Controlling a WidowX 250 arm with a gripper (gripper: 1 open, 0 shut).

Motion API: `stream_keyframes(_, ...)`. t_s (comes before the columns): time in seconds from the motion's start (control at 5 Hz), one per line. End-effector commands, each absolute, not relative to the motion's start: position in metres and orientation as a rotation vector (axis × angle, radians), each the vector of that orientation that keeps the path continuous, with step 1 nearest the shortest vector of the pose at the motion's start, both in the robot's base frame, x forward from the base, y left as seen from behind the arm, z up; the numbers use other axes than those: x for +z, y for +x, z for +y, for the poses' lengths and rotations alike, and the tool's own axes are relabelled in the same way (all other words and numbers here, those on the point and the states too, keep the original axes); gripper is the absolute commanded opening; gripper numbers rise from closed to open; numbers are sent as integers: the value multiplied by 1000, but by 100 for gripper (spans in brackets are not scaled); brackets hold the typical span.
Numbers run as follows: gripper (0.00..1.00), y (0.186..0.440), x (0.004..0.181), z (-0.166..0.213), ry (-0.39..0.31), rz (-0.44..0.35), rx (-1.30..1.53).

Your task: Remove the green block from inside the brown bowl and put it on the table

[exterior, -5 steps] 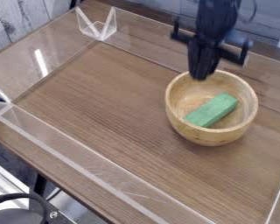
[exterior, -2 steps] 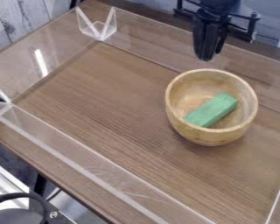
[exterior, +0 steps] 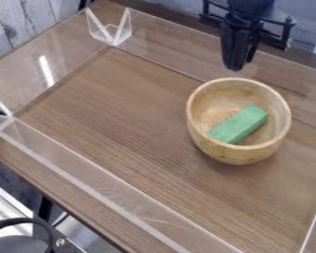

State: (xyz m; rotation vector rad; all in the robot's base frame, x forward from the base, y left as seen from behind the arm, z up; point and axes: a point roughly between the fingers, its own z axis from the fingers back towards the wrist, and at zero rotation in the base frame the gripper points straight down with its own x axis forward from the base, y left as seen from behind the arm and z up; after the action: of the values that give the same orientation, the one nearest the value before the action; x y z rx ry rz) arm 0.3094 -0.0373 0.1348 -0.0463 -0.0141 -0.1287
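So far we're keeping the claw together, with the green block awaiting removal from the bowl.

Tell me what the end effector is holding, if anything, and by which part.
Nothing is held: the end effector is shut beyond the bowl, and the green block lies inside the bowl.

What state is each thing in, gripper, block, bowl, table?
Gripper: shut, nothing visible in it, just beyond the bowl's far rim in the image.
Green block: inside the bowl, lying flat-side down at a slant, not gripped.
Brown bowl: upright, uncovered, holding the block.
Table: bearing the bowl, low clear walls along its edges.
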Motion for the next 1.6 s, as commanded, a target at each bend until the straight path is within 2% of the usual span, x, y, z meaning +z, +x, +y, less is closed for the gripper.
stream_keyframes(0.0,0,317,144,-39,-54,-65,-142)
stream_keyframes(0.4,0,319,134,-45,-64,-54,-155)
stream_keyframes(0.6,100,319,130,-46,-65,-47,-160)
stream_keyframes(1.0,100,320,120,-48,-66,-36,-170)
stream_keyframes(1.4,100,316,98,-54,-59,-15,-198)
